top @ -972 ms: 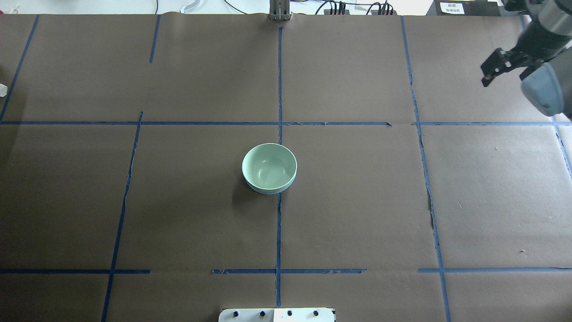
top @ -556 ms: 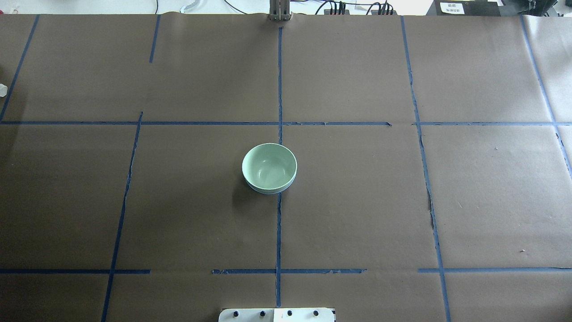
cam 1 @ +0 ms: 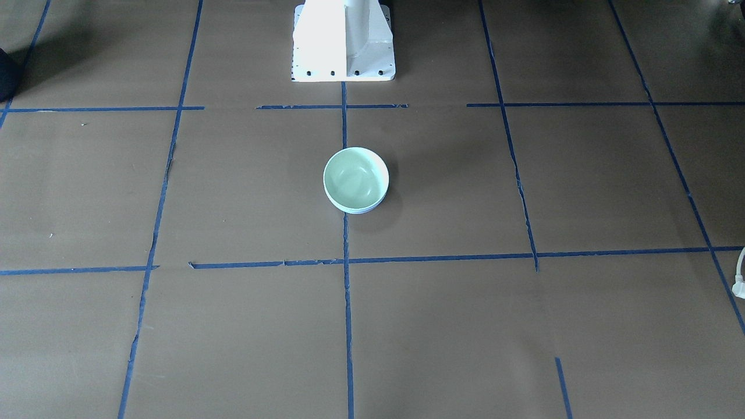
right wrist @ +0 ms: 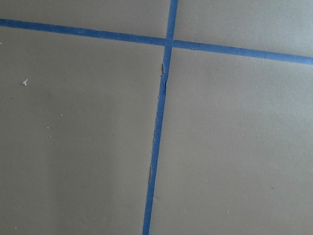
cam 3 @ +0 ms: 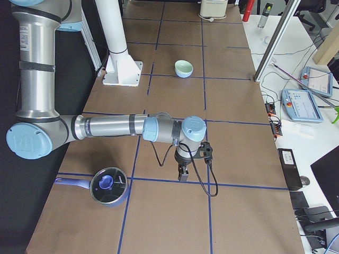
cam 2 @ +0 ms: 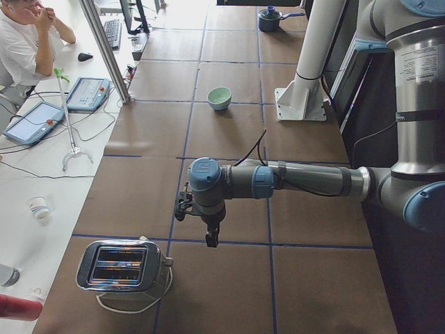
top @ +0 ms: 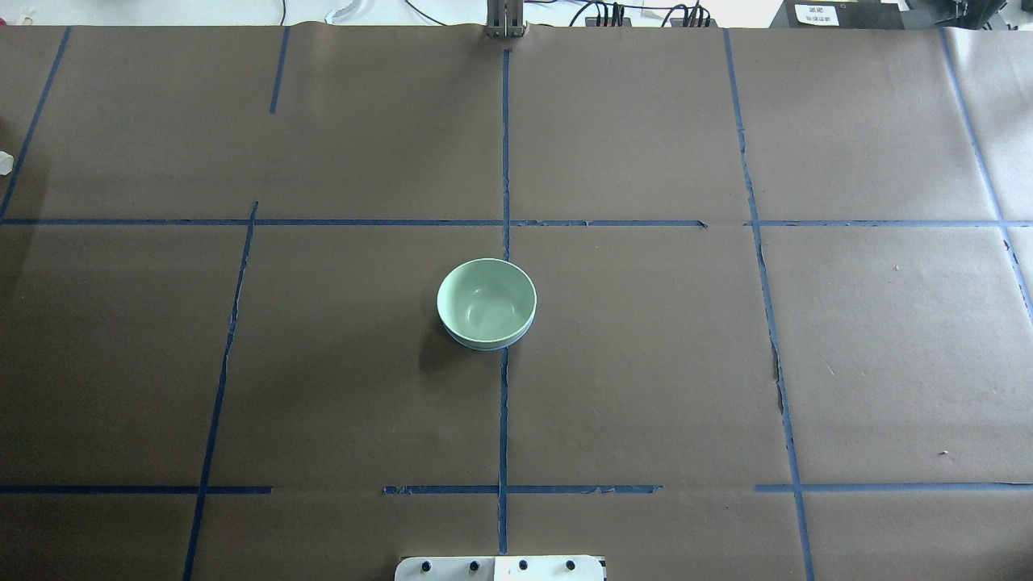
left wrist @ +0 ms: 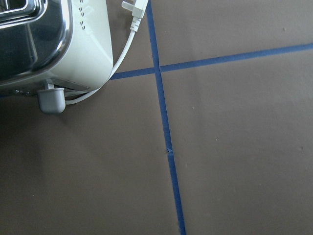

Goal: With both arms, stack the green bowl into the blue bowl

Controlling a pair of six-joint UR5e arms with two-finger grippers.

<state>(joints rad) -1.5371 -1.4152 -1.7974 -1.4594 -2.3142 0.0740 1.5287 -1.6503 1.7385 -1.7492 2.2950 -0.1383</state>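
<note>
The green bowl (top: 487,300) sits nested inside the blue bowl (top: 484,347) at the table's centre; only a thin blue rim shows beneath it. The stack also shows in the front view (cam 1: 355,177). Both arms are pulled away from the bowls. My left gripper (cam 2: 211,240) shows only in the left side view, hanging over the table's left end near a toaster. My right gripper (cam 3: 183,176) shows only in the right side view, over the right end near a pot. I cannot tell whether either is open or shut. Neither wrist view shows fingers.
A toaster (cam 2: 122,266) with a white cord stands at the table's left end, also in the left wrist view (left wrist: 44,39). A lidded blue pot (cam 3: 107,186) sits at the right end. The white pedestal (cam 1: 343,41) stands behind the bowls. A person (cam 2: 21,42) sits beyond the table.
The right arm has withdrawn from the overhead view's top right corner and is out of that view. The stacked bowls have not moved.
</note>
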